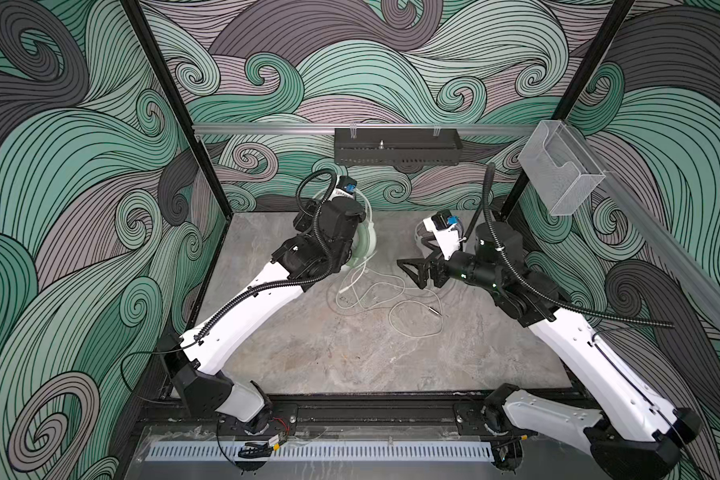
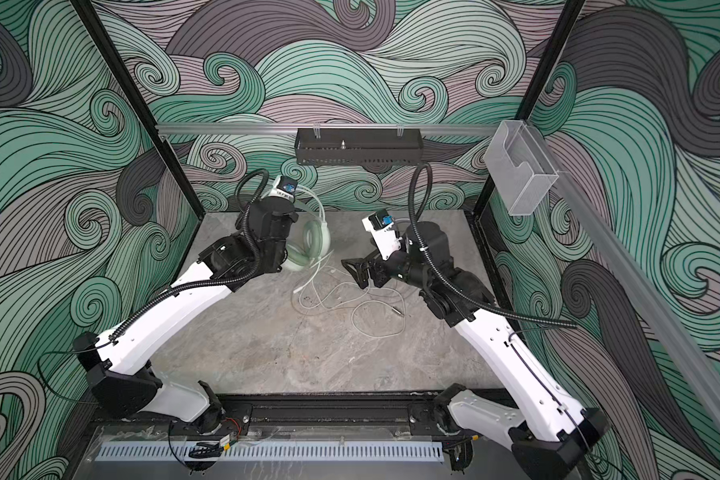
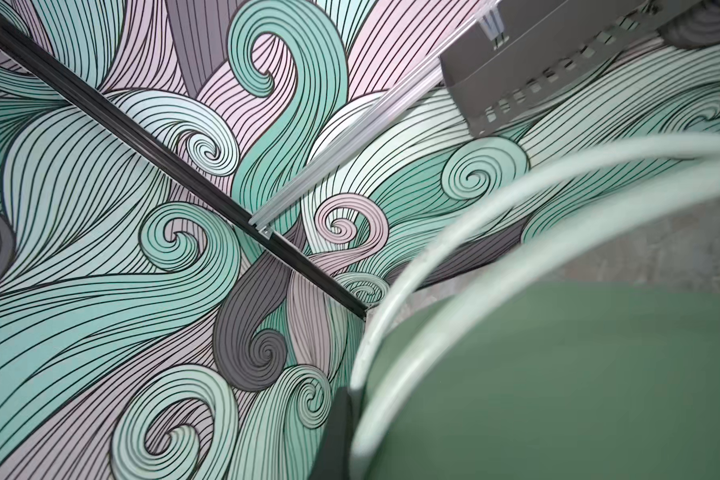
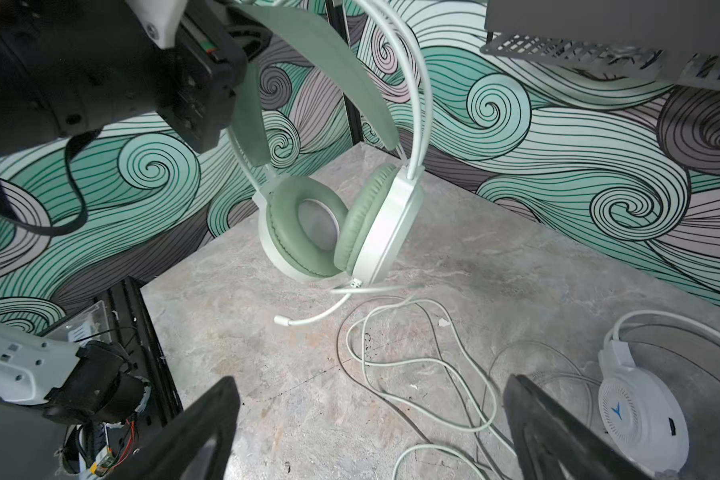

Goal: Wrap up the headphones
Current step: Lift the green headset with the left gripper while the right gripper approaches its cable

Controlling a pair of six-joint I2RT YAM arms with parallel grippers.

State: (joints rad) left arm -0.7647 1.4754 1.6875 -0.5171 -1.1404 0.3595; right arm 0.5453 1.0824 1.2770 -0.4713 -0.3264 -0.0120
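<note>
The pale mint green headphones [image 1: 366, 243] [image 2: 314, 243] hang upright with their earcups [image 4: 308, 228] near the table's back left. My left gripper [image 4: 229, 112] is shut on their headband [image 3: 558, 374], and one black finger [image 3: 341, 419] shows beside the thin band wires. Their cable [image 1: 364, 291] trails loose in loops across the table to a metal plug [image 1: 434, 310]. A boom microphone [image 4: 308, 318] sticks out under one earcup. The white headphones [image 4: 636, 411], with a blue mark on the earcup, lie flat beside my right gripper [image 4: 371, 419]. That gripper [image 1: 412, 270] is open over the cable loops, holding nothing.
A black perforated tray [image 1: 395, 151] hangs on the back rail. A silver-grey mesh box [image 1: 558, 174] is mounted on the right rail. The grey marbled table [image 1: 350, 357] is enclosed by patterned walls, with black frame posts at the back corners.
</note>
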